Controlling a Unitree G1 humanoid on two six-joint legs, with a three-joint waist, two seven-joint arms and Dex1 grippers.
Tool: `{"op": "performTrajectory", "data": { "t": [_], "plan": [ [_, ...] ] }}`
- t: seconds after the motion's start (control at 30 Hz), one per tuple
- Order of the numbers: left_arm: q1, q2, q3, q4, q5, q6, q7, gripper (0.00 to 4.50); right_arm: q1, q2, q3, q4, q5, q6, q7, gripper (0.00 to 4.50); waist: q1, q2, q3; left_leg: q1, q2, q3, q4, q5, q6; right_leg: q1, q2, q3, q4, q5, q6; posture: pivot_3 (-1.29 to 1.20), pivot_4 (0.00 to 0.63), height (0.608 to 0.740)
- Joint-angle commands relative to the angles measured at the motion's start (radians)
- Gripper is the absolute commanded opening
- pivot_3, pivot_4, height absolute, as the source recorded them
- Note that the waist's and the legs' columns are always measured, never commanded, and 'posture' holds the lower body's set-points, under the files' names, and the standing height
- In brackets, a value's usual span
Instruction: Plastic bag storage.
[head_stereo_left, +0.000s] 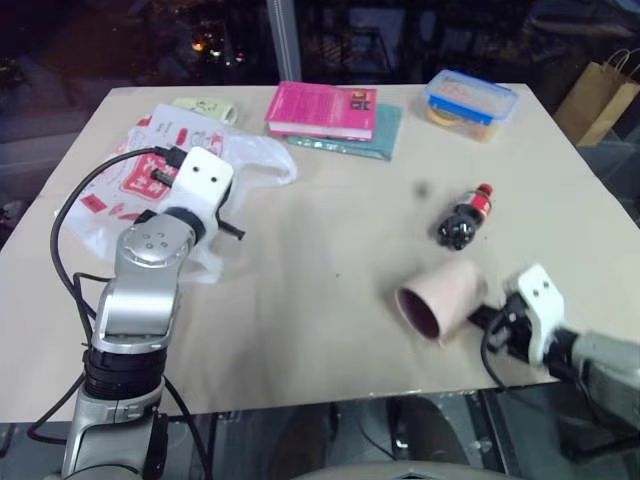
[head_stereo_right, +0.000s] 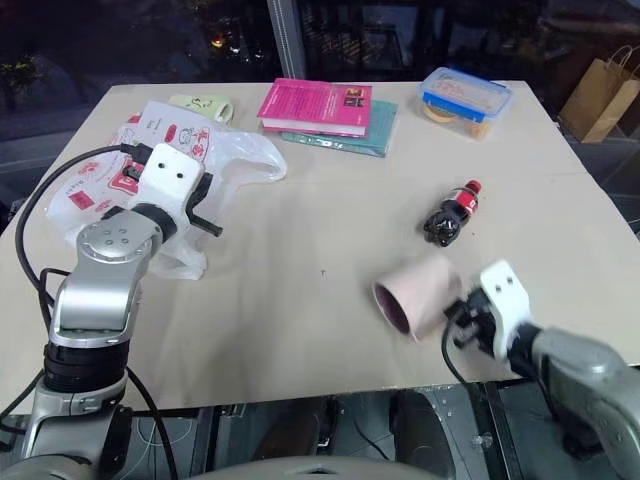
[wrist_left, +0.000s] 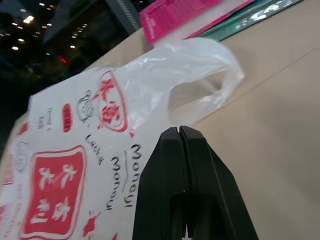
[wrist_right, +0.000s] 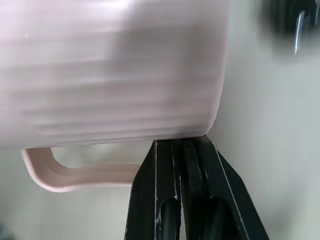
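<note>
I take the pink mug (head_stereo_left: 442, 296) lying on its side near the front of the tan table (head_stereo_left: 320, 330) as my landmark. Far to its left lies the plastic bag (head_stereo_left: 150, 175), flattened on the table, translucent white with red printing, one loop handle (wrist_left: 210, 75) spread toward the mug. My left gripper (wrist_left: 181, 131) hovers at the bag, just short of that loop; its two black fingers are pressed together with nothing between them. Behind the mug and to its left, at the table's far edge, a pink book (head_stereo_left: 322, 110) rests on a teal one (head_stereo_left: 375, 135), with a small pale green item (head_stereo_left: 205, 106) further left beside the bag. Just behind the mug lies a small dark bottle with a red cap (head_stereo_left: 467, 218). Further back stands a clear food box with a blue lid (head_stereo_left: 471, 103). My right gripper (wrist_right: 182, 142) sits right against the mug, to its right, beside the handle (wrist_right: 75, 175); its fingers are closed tight, holding nothing that I can make out.
</note>
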Motion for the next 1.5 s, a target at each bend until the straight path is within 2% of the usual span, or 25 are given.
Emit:
{"op": "performTrajectory", "data": {
  "t": [0.03, 0.17, 0.2, 0.27, 0.43, 0.67, 0.97, 1.17, 1.33, 1.5],
  "plan": [
    [-0.012, 0.058, -0.018, -0.043, 0.045, 0.015, 0.009, 0.0, -0.209, 0.073, 0.172, 0.13, -0.082, 0.001, -0.01, 0.03, -0.005, 0.0, 0.0, 0.001, 0.0, -0.001, 0.0, 0.0, 0.0, 0.001, 0.001, 0.0, 0.001, 0.0, 0.0, 0.0, 0.15, 0.74],
    [0.005, 0.134, -0.04, -0.033, 0.108, 0.07, 0.031, 0.0, -0.338, 0.154, 0.308, 0.26, -0.191, -0.057, 0.009, 0.03, -0.003, 0.0, 0.0, -0.001, 0.0, -0.002, -0.002, 0.0, 0.0, -0.001, 0.002, 0.0, 0.001, 0.0, -0.001, 0.0, 0.15, 0.74],
    [0.011, 0.136, -0.034, -0.042, 0.105, 0.08, 0.031, 0.52, -0.347, 0.158, 0.323, 0.268, -0.207, -0.067, 0.019, 0.0, -0.002, 0.0, 0.0, -0.002, 0.0, -0.002, -0.002, 0.0, 0.0, -0.002, 0.002, 0.0, 0.001, 0.0, -0.001, 0.0, 0.15, 0.74],
    [0.028, 0.12, -0.048, -0.076, 0.126, 0.131, 0.057, 1.27, -0.346, 0.177, 0.32, 0.255, -0.207, -0.07, 0.029, 0.0, 0.0, 0.001, 0.0, -0.003, -0.002, -0.002, -0.003, 0.0, -0.001, -0.003, -0.001, 0.0, 0.0, 0.0, -0.001, 0.0, 0.15, 0.74],
    [0.048, 0.09, -0.17, -0.075, 0.236, 0.209, 0.144, 3.58, -0.318, 0.147, 0.301, 0.215, -0.208, -0.067, 0.073, 0.0, 0.002, 0.001, 0.0, -0.005, -0.006, -0.001, -0.004, 0.0, -0.001, -0.005, -0.006, 0.001, -0.001, 0.0, 0.0, 0.0, 0.15, 0.74],
    [0.005, 0.05, -0.311, 0.049, 0.327, 0.23, 0.196, 3.58, -0.315, 0.14, 0.283, 0.192, -0.217, -0.06, 0.093, 0.0, -0.004, 0.001, 0.0, -0.002, -0.005, -0.002, -0.005, -0.002, 0.001, -0.005, -0.004, 0.0, 0.002, 0.0, 0.0, 0.0, 0.15, 0.74],
    [-0.135, -0.044, -0.358, 0.371, 0.356, 0.144, 0.252, 3.58, -0.314, 0.156, 0.301, 0.172, -0.246, -0.056, 0.088, 0.0, -0.003, 0.001, 0.0, -0.002, -0.006, -0.001, -0.005, -0.002, 0.001, -0.005, -0.005, 0.001, 0.004, 0.0, 0.0, 0.0, 0.15, 0.74],
    [-0.191, -0.069, -0.328, 0.562, 0.368, 0.047, 0.313, 3.58, -0.311, 0.177, 0.311, 0.159, -0.257, -0.058, 0.085, 0.0, -0.004, 0.001, 0.0, -0.002, -0.006, -0.001, -0.005, -0.002, 0.0, -0.006, -0.006, 0.001, 0.005, 0.0, 0.0, 0.0, 0.15, 0.74],
    [-0.271, -0.126, -0.25, 0.759, 0.298, -0.141, 0.376, 3.58, -0.314, 0.19, 0.324, 0.165, -0.275, -0.065, 0.097, 0.0, -0.004, 0.002, -0.001, -0.001, -0.006, -0.001, -0.005, -0.001, -0.001, -0.007, -0.006, 0.001, 0.008, 0.0, 0.0, 0.0, 0.15, 0.74],
    [-0.291, -0.148, -0.183, 0.711, 0.244, -0.164, 0.338, 3.58, -0.315, 0.188, 0.322, 0.169, -0.289, -0.069, 0.107, 0.0, -0.003, 0.002, -0.001, -0.002, -0.007, -0.001, -0.003, 0.0, -0.001, -0.008, -0.007, 0.001, 0.011, 0.0, 0.0, 0.0, 0.15, 0.74]
  ]
}}
